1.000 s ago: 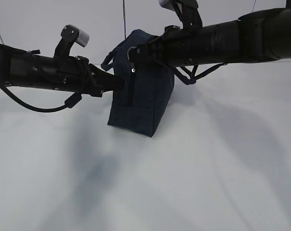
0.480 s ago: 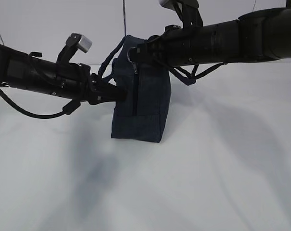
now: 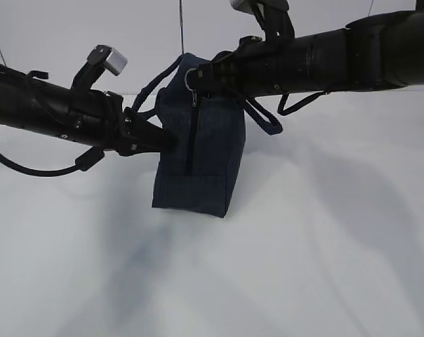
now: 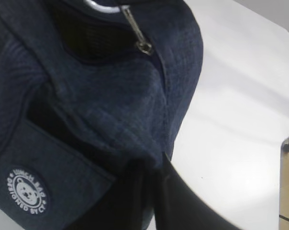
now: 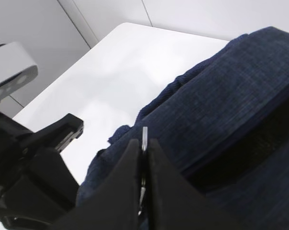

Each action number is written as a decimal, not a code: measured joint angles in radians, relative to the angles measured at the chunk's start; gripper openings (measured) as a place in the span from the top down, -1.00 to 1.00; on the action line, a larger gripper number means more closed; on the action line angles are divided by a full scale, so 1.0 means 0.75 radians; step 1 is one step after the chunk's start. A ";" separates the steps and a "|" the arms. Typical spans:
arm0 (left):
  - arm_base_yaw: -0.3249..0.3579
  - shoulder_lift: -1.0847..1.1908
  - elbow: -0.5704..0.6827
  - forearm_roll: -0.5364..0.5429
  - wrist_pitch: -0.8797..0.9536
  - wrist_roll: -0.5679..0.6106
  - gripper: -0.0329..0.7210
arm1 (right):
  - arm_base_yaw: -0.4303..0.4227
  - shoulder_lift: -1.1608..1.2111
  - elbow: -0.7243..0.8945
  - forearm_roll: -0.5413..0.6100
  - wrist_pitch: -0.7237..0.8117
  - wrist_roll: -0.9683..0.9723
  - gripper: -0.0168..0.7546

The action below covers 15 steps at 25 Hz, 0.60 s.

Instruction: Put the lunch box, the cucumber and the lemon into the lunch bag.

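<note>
The dark navy lunch bag (image 3: 205, 151) stands upright on the white table (image 3: 317, 267), its zipper running down the side that faces me. My left gripper (image 3: 168, 140) is shut on the fabric of the bag's left edge, and the left wrist view shows the left gripper (image 4: 154, 167) pinching a fold near the round white logo patch (image 4: 27, 190). At the bag's top my right gripper (image 3: 195, 76) is shut on the silver ring pull (image 5: 144, 133). The lunch box, the cucumber and the lemon are out of view.
A loop handle (image 3: 265, 121) hangs off the bag's right side under the right arm (image 3: 324, 60). The table edge (image 4: 284, 139) shows at the right of the left wrist view. Both arms cross above the table at bag height.
The bag has swung and its base has shifted a little left. The left arm moved slightly with the fabric. The right gripper stayed at the ring pull.
</note>
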 joint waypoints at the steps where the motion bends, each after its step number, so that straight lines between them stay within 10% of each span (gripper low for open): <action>1: 0.000 -0.011 0.002 0.016 -0.003 -0.011 0.93 | 0.000 0.000 0.000 0.002 -0.003 0.000 0.96; 15: 0.000 -0.077 0.002 0.134 -0.016 -0.153 0.93 | -0.017 -0.003 -0.037 0.005 -0.025 -0.009 0.96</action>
